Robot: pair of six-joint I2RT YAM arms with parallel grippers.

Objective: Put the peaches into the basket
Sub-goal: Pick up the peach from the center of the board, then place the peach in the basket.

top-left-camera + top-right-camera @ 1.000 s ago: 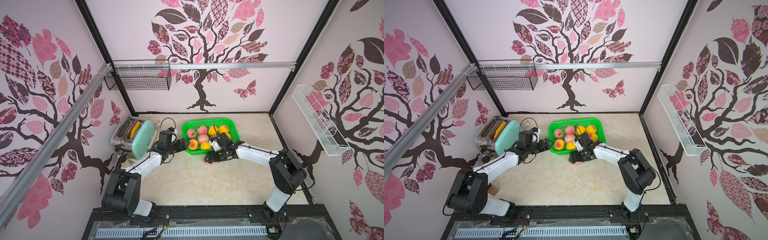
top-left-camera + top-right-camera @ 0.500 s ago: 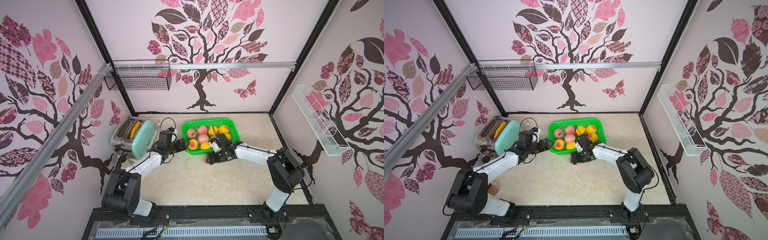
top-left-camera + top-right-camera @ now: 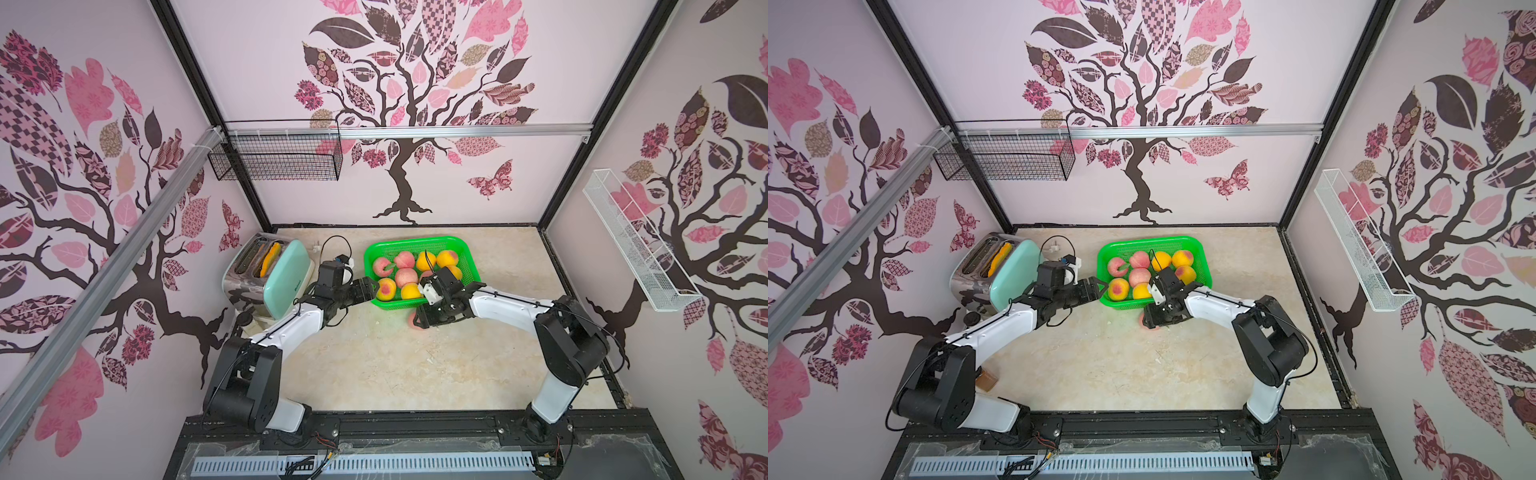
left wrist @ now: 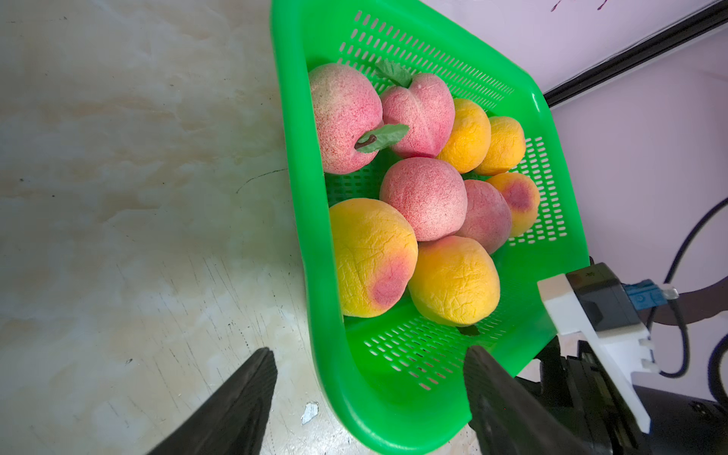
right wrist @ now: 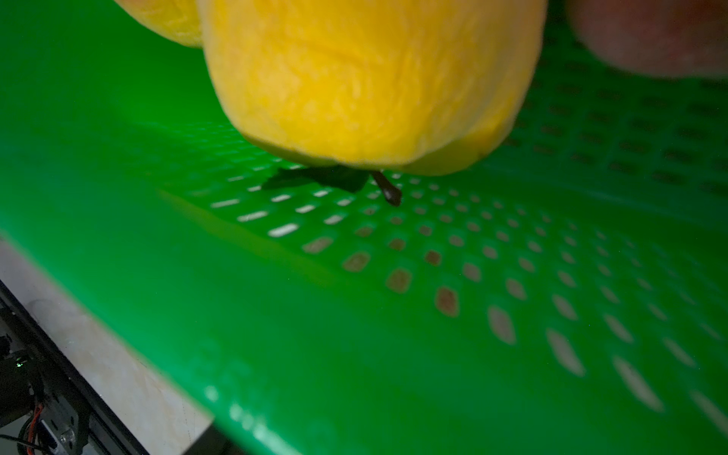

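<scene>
The green basket (image 3: 415, 241) (image 3: 1150, 240) stands at the back of the table, with several pink and yellow-orange peaches (image 3: 409, 276) (image 4: 423, 199) in it. One pink peach (image 3: 412, 321) (image 3: 1144, 322) lies on the table just outside the basket's front wall. My right gripper (image 3: 420, 322) (image 3: 1151, 321) sits low over it and covers most of it, hiding its fingers. The right wrist view shows mostly the basket wall (image 5: 354, 354) and a yellow peach (image 5: 370, 78). My left gripper (image 3: 372, 286) (image 4: 366, 394) is open astride the basket's front left corner (image 4: 394, 413), holding nothing.
A mint toaster (image 3: 286, 272) holding an orange slice stands left of the basket, with a white plug (image 3: 318, 248) near it. A black wire basket (image 3: 276, 160) hangs on the back wall and a white wire basket (image 3: 636, 245) on the right wall.
My right gripper has come down closer over the pink peach on the table, so less of the peach shows. The left arm and the basket have not moved.
</scene>
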